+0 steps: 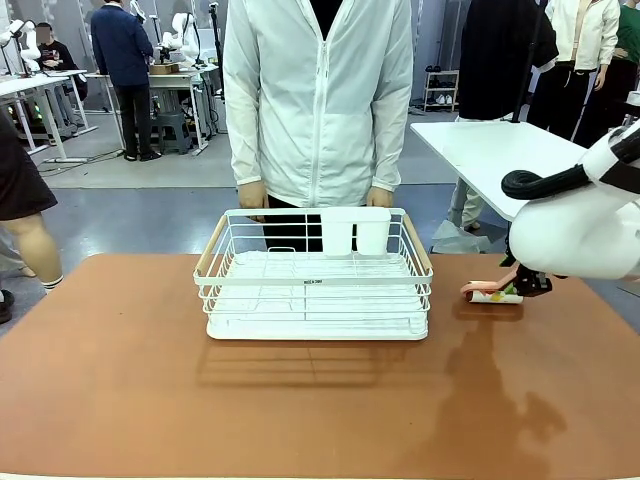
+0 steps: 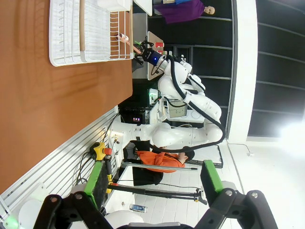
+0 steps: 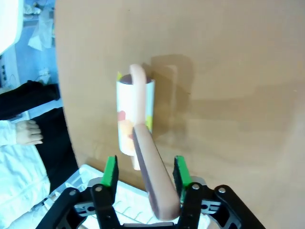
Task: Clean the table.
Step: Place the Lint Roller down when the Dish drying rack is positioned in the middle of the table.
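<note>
The table (image 1: 300, 400) has a reddish-brown top. A lint roller (image 1: 492, 294) with a pink handle and a printed white roll lies on it at the right, beside the white wire rack (image 1: 315, 275). My right gripper (image 1: 525, 285) hangs low over the roller's handle end. In the right wrist view the roll (image 3: 135, 114) rests on the table (image 3: 214, 71). The pink handle runs back between my right gripper's (image 3: 145, 172) green pads, which stand apart with a gap on the left side. My left gripper (image 2: 153, 179) is open and holds nothing, off the table's (image 2: 47, 95) near edge.
A person (image 1: 318, 100) in a white jacket stands at the far side with both hands near the rack's back rim. Two white cups sit in the rack's far end. A white-topped table (image 1: 500, 150) stands behind on the right.
</note>
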Available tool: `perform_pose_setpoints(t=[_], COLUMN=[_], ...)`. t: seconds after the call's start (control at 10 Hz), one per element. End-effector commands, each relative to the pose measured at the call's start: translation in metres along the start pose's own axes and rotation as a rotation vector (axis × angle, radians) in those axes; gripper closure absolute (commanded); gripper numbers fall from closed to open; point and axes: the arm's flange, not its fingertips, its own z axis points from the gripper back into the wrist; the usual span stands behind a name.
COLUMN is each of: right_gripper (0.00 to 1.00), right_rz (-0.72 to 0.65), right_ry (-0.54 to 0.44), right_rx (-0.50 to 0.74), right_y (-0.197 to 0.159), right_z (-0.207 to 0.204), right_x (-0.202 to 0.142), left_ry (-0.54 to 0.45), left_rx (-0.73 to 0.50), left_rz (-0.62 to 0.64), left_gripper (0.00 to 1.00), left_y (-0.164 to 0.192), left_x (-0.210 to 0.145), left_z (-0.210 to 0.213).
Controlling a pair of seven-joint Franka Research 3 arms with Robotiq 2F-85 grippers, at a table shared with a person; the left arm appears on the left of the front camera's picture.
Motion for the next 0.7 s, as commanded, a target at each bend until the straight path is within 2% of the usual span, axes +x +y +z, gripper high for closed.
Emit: perform_pose_setpoints(t=[0.0, 0.1, 0.2, 0.3, 0.4, 0.5, 0.6], right_gripper=[0.43, 0.23, 0.29, 0.09, 0.16, 0.00, 0.02], right_rz=[0.023, 0.035, 0.035, 0.038, 0.054, 0.060, 0.056], right_ry=[-0.028, -0.054, -0.057, -0.073, -0.089, -0.103, -0.093], right_rx=[-0.157, -0.225, -0.251, -0.292, -0.335, -0.349, -0.353], right_y=[-0.018, -0.019, -0.018, -0.015, -0.013, -0.012, -0.011], right_z=[0.036, 0.041, 0.047, 0.053, 0.057, 0.061, 0.065], right_x=[-0.009, -0.011, -0.012, -0.015, -0.016, -0.018, -0.018], left_ry=[-0.001, -0.001, -0.001, -0.001, -0.001, -0.001, -0.001], left_rx=[-0.009, -0.009, -0.009, -0.009, -0.009, -0.009, -0.009], left_rz=[-0.005, -0.005, -0.005, -0.005, -0.005, -0.005, -0.005], left_gripper=[0.00, 0.00, 0.00, 0.00, 0.00, 0.00, 0.00], left_y=[-0.001, -0.001, -0.001, -0.001, -0.001, -0.001, -0.001], left_x=[-0.003, -0.003, -0.003, -0.003, -0.003, -0.003, -0.003], left_z=[0.002, 0.002, 0.002, 0.002, 0.002, 0.002, 0.002])
